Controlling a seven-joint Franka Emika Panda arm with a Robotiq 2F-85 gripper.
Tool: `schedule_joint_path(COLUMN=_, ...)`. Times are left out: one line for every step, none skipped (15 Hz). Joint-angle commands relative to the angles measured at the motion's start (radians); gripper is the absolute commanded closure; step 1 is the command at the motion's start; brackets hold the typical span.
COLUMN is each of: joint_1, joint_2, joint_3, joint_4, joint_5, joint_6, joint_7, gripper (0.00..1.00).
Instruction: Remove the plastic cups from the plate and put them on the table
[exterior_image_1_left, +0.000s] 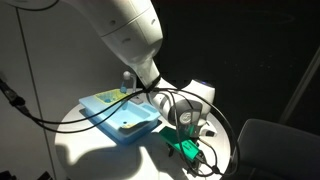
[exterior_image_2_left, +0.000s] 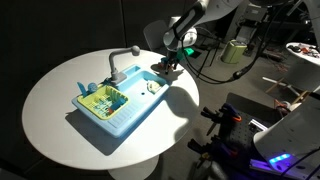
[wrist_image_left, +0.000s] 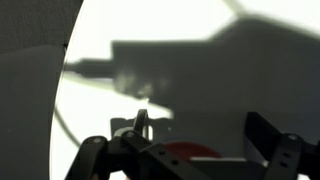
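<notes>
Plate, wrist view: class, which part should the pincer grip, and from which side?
Its rim, from straight above. The plate is a flat orange disc lying on the table, so only opposite edges give the open pincer something to pinch. Much of it is hidden, so this is tentative.

A light-blue toy sink tray (exterior_image_2_left: 130, 113) carries a grey faucet (exterior_image_2_left: 122, 60) and a yellow-green rack (exterior_image_2_left: 101, 100).

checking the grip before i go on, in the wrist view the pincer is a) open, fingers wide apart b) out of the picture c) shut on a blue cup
a: the pincer shows its two fingers far apart with nothing clamped, and the orange plate lies in the gap below.
</notes>
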Motion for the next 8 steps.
schedule_joint_path(joint_1=-0.017, joint_2=0.006, joint_3=0.004, joint_4=0.024, joint_5=-0.011, joint_6=-0.027, joint_7=-0.009, gripper=0.00)
schedule_joint_path(joint_1=-0.020, joint_2=0.006, joint_3=0.003, joint_4=0.025, joint_5=-0.010, joint_6=-0.028, joint_7=-0.009, gripper=0.00)
schedule_joint_path(joint_1=-0.023, joint_2=0.006, joint_3=0.002, joint_4=0.025, joint_5=-0.010, joint_6=-0.028, joint_7=-0.009, gripper=0.00)
schedule_joint_path(joint_1=-0.026, joint_2=0.006, joint_3=0.001, joint_4=0.026, joint_5=-0.010, joint_6=-0.028, joint_7=-0.010, gripper=0.00)
schedule_joint_path(joint_1=-0.028, joint_2=0.007, joint_3=-0.001, joint_4=0.027, joint_5=-0.011, joint_6=-0.028, joint_7=-0.009, gripper=0.00)
schedule_joint_path(joint_1=-0.029, joint_2=0.007, joint_3=-0.003, joint_4=0.027, joint_5=-0.011, joint_6=-0.028, joint_7=-0.008, gripper=0.00)
schedule_joint_path(joint_1=-0.031, joint_2=0.009, joint_3=-0.005, joint_4=0.029, joint_5=-0.012, joint_6=-0.028, joint_7=-0.008, gripper=0.00)
schedule_joint_path(joint_1=-0.031, joint_2=0.011, joint_3=-0.007, joint_4=0.033, joint_5=-0.014, joint_6=-0.029, joint_7=-0.006, gripper=0.00)
